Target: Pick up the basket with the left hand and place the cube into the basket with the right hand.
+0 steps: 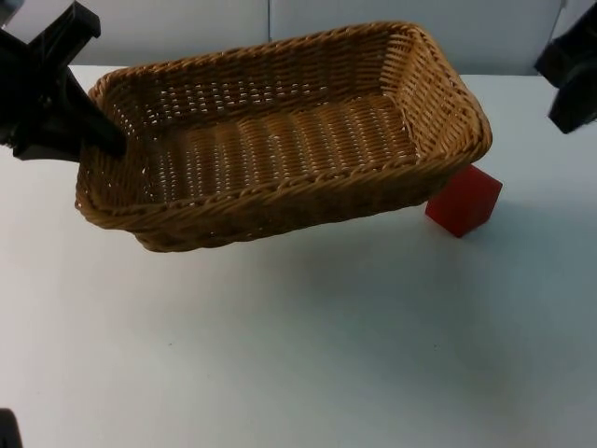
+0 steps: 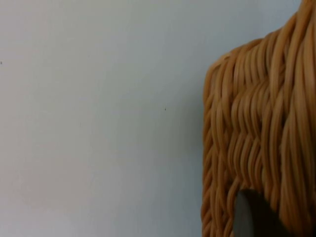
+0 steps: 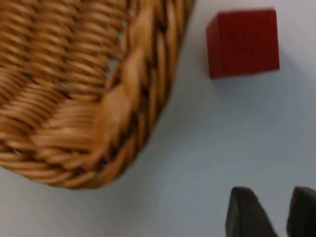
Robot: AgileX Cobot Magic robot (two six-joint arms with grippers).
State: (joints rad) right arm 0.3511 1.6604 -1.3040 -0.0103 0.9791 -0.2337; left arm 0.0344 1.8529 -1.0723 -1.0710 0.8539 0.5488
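Wicker grip: left gripper is clamped on the short end rim of the wicker basket; one fingertip presses on the outer weave in the left wrist view.
Basket state: looks lifted, tilted, gripped end and far end both off the white worktop, judging by the soft shadow under it. Open side up, nothing in it.
Basket handling: light, fairly stiff but with some give in the weave. Held from one end only, so it will likely sag or swing if bumped. Rough braid gives good friction; the rim is the right place to hold it.
Right gripper: hovers above the worktop near the basket's right end, fingers slightly apart, holding nothing. Right arm sits at the upper right corner of the top view.
Cube location: red cube rests on the worktop just beside the basket's right end, partly tucked under the overhanging rim in the top view. The right wrist view shows it clear of the rim.
Cube handling: rigid, looks smooth-faced and light, not fragile. Take it across two opposite flat faces, squarely, to avoid twist.
Risk: basket rim overhang crowds the approach from the basket side; come in from the open side.
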